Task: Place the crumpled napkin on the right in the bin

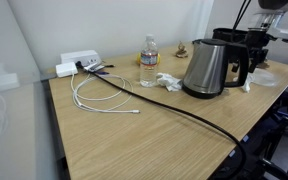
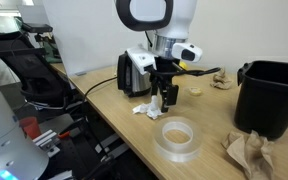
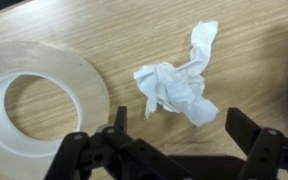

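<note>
A white crumpled napkin (image 3: 179, 82) lies on the wooden table, right of a clear tape roll (image 3: 34, 100) in the wrist view. My gripper (image 3: 182, 128) is open and empty just above the napkin, one finger to each side, not touching it. In an exterior view the gripper (image 2: 167, 96) hangs over the napkin (image 2: 144, 108), and the black bin (image 2: 274, 95) stands at the table's far right. In an exterior view the same napkin (image 1: 246, 87) shows small behind the kettle. A second white napkin (image 1: 167, 80) lies by the water bottle.
A steel kettle (image 1: 209, 65) and a water bottle (image 1: 148, 60) stand mid-table. The tape roll (image 2: 178, 137) lies near the front edge. Brown crumpled paper (image 2: 252, 152) lies before the bin, and more (image 2: 219, 78) behind. A white cable (image 1: 99, 98) and power strip (image 1: 76, 64) lie further off.
</note>
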Motion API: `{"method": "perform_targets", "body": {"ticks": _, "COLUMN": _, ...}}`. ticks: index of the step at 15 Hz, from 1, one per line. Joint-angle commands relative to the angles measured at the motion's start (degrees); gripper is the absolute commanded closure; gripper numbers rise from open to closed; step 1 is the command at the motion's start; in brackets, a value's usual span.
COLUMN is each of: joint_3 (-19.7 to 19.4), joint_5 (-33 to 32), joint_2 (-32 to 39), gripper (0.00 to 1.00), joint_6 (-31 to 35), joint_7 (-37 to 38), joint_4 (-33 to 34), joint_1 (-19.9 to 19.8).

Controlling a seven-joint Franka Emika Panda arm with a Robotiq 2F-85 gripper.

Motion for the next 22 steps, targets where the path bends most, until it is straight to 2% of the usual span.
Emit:
{"method": "perform_targets", "body": {"ticks": 1, "joint_3": 0.9, "joint_5": -3.9, "joint_2": 1.3, "gripper": 0.0, "joint_6": 4.9, "joint_7": 4.0, "joint_4": -1.5, "joint_1": -0.5}}
{"method": "perform_targets", "body": {"ticks": 5, "joint_3": 0.9, "joint_5": -7.7, "joint_2": 0.9, "gripper": 0.0, "joint_6": 3.4, "joint_7": 6.7, "joint_4": -2.6, "joint_1": -0.7}}
{"method": "perform_targets", "body": {"ticks": 10, "joint_3": 1.4, "joint_5": -5.4, "joint_2": 1.4, "gripper": 0.0, "joint_6": 1.5, "joint_7": 5.3, "joint_4": -2.3, "joint_1": -0.7}}
{"method": "perform_targets", "body": {"ticks": 11, "joint_3": 1.5, "joint_5": -4.9, "joint_2": 1.4, "gripper": 0.07, "joint_6": 1.1, "joint_7": 4.9, "joint_4": -2.3, "joint_1": -0.7}}
{"method": "perform_targets", "body": {"ticks": 12, "joint_3": 1.6, "joint_5": -4.6, "joint_2": 1.3, "gripper": 0.27, "joint_6": 0.8, "joint_7": 4.7, "joint_4": -2.3, "joint_1": -0.6}}
{"method": "perform_targets", "body": {"ticks": 18, "joint_3": 2.4, "joint_5": -3.3, "joint_2": 0.8, "gripper": 0.7, "joint_6": 0.1, "joint_7": 4.6, "joint_4": -1.9, "joint_1": -0.6}}
{"method": "perform_targets", "body": {"ticks": 22, "joint_3": 2.5, "joint_5": -1.3, "joint_2": -1.5, "gripper": 0.98, "joint_6": -3.0, "joint_7": 3.0, "joint_4": -1.3, "joint_1": -0.7}}
